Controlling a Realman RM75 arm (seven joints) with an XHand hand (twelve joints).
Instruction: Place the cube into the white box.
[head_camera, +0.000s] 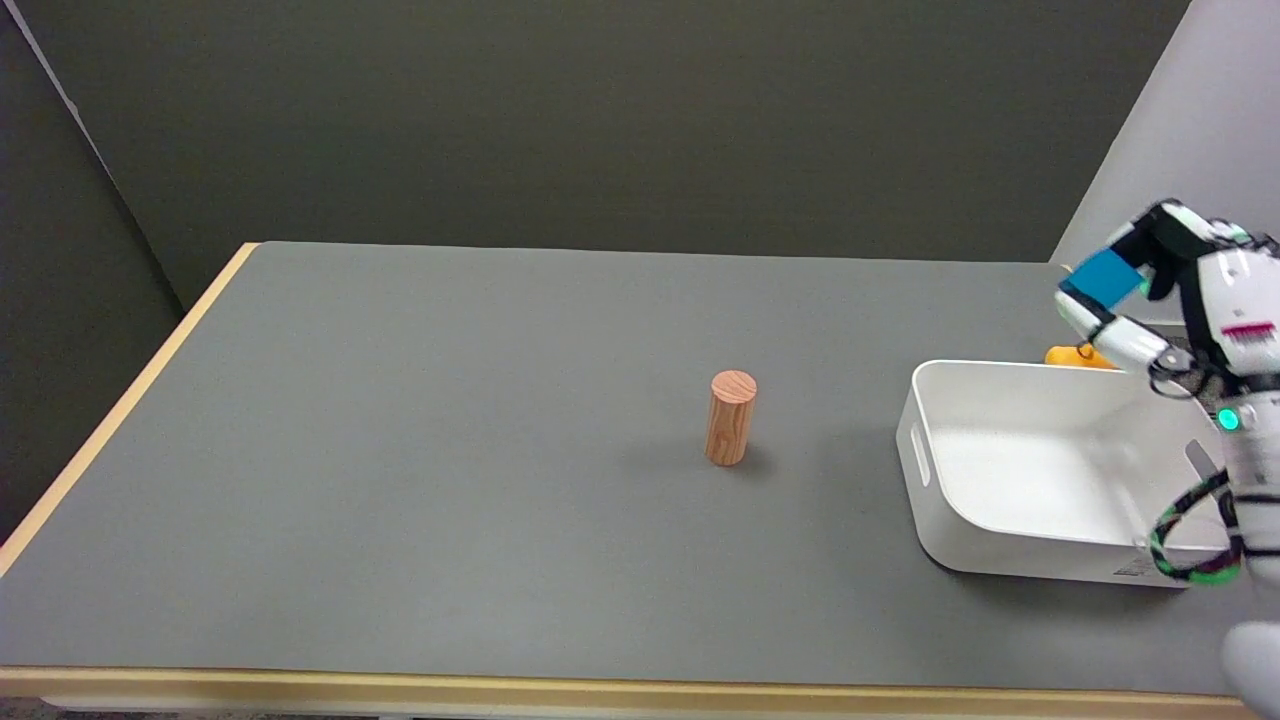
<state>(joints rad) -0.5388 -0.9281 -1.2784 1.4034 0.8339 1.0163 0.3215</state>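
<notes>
Grey-topped table (450, 500) with a pale wood edge, dark olive wall behind, lighter grey panel at far right. Right black-and-white robot hand (1160, 290) is up in the air at the right edge, holding the small blue cube (1103, 278) pinched between fingers above and below it. Cube sits above the far right part of the white rectangular plastic box (960, 520), clear of the rim, not inside. Box stands on the right side of the table, open top, slot handle on its left wall, nothing visible in it. Small orange object (1075, 356) just behind the box's far rim, partly hidden by the hand, can't tell what it is. Upright light-brown wooden cylinder (731, 418) stands mid-table, well left of the box.
</notes>
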